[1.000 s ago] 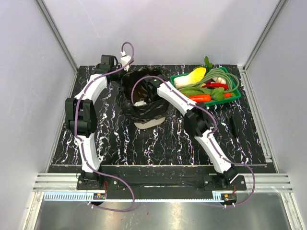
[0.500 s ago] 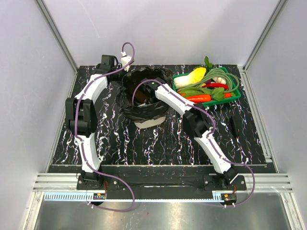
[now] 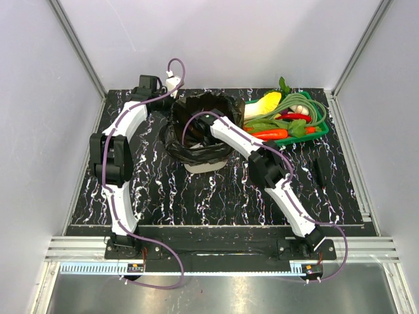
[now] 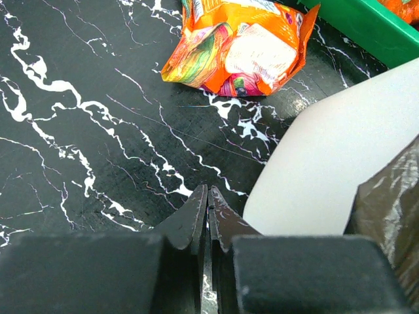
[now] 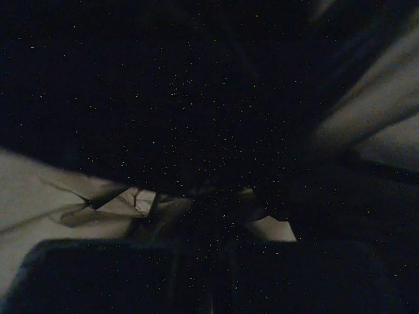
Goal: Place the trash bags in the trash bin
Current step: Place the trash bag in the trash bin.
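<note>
Right tool (image 5: 211, 204) sunk deeper into trash bin (image 3: 198, 168), closed.

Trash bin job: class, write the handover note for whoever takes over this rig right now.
Left tool: shut, nothing seen in it, beside the trash bin's outer wall.
Right tool: shut, down inside the bin; too dark to tell a grip.
Trash bag: draped over the bin's rim, bunched at the far side.
Done: bag at the bin mouth. To do: get it fully inside.
</note>
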Controlling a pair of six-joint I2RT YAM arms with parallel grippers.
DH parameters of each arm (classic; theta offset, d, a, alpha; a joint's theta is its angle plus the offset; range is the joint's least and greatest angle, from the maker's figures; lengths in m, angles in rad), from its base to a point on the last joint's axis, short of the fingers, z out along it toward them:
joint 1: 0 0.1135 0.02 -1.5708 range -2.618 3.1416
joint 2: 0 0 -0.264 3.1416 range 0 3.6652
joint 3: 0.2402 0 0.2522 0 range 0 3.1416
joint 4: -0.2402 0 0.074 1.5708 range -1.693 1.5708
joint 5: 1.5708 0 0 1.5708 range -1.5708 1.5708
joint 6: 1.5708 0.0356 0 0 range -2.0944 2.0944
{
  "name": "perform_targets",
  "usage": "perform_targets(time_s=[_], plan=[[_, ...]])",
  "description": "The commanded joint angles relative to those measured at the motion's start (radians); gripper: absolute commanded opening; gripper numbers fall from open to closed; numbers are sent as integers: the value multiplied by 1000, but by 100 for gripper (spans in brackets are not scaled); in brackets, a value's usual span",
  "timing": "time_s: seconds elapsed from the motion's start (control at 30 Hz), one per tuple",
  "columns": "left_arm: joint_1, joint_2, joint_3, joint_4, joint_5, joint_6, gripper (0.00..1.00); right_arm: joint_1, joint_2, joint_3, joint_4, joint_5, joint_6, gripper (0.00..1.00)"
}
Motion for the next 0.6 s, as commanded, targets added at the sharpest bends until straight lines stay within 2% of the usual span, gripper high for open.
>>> perform_targets(time_s=[0.0, 0.13, 0.4, 0.57], plan=[[-4, 12, 43, 16, -17, 23, 7, 5, -21, 41, -44, 64, -36, 0], [-4, 12, 44, 15, -24, 28, 7, 5, -21, 96, -67, 49, -41, 2], [-4, 6, 41, 8, -33, 37, 7, -8, -46, 195, -66, -53, -21, 19], [-4, -5, 49, 7, -42, 40, 7, -26, -69, 239, -67, -137, 34, 26]])
